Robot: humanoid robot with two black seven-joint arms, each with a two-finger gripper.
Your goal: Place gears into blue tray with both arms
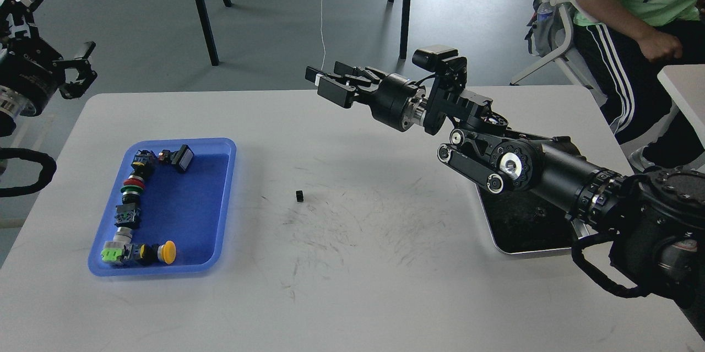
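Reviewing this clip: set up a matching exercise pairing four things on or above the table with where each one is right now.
Things:
1. gear
2. push-button switches
3. right gripper
4. silver tray

Places:
A. raised above the table's far edge
B. lying inside the blue tray
C. alone on the bare table, between the two trays
D. on the table's right side, partly hidden by the right arm

Pairs: 1-C, 2-B, 3-A, 4-D
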